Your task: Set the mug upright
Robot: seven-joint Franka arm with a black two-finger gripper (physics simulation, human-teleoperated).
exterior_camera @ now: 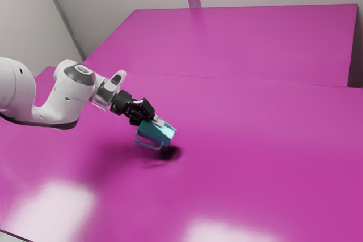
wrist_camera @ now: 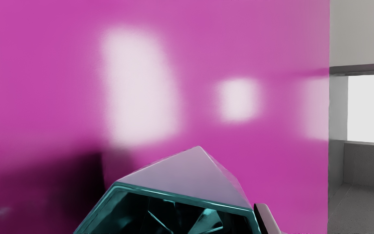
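Observation:
A teal, glossy, angular mug [exterior_camera: 155, 132] hangs tilted just above the magenta table, its looped handle on the lower side and a dark shadow below it. My gripper [exterior_camera: 153, 119] reaches it from the exterior view's upper left, with a pale fingertip lying along its upper side. In the wrist view the mug [wrist_camera: 183, 201] shows its open mouth toward my hand, with a pale outer wall beyond the rim. There my gripper [wrist_camera: 187, 224] holds the mug between its fingers; one fingertip [wrist_camera: 267, 217] stands against the side wall, and the other is hidden by the mug.
The magenta table [exterior_camera: 255, 162] extends widely around the mug, with bright reflections on it. Behind it lies another magenta surface [exterior_camera: 238, 43], beside pale walls. The wrist view shows a table edge with a grey wall and a bright opening beyond.

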